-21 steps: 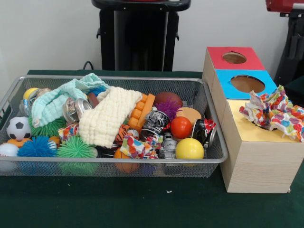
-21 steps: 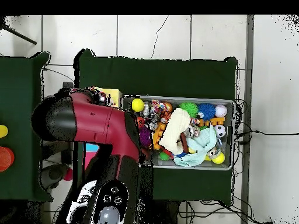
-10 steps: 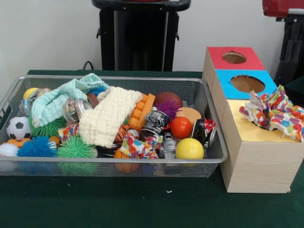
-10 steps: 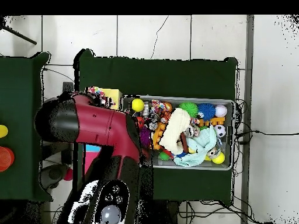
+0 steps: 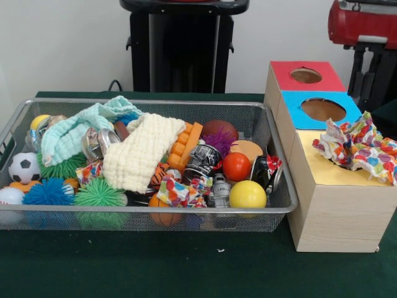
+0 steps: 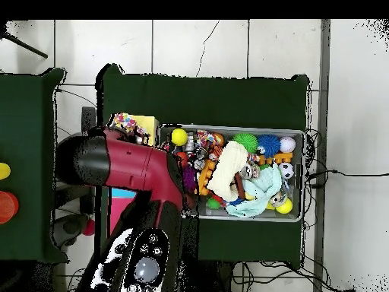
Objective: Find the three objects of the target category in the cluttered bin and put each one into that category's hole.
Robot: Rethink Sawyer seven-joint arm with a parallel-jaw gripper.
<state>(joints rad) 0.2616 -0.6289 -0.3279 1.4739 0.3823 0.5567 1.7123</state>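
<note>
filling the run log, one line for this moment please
arm: red arm above wooden sorting box | gripper: hidden | crumpled patterned paper: on yellow section | wire mesh bin: cluttered

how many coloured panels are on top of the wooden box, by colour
red panel: 1
blue panel: 1
yellow panel: 1
total: 3
</note>
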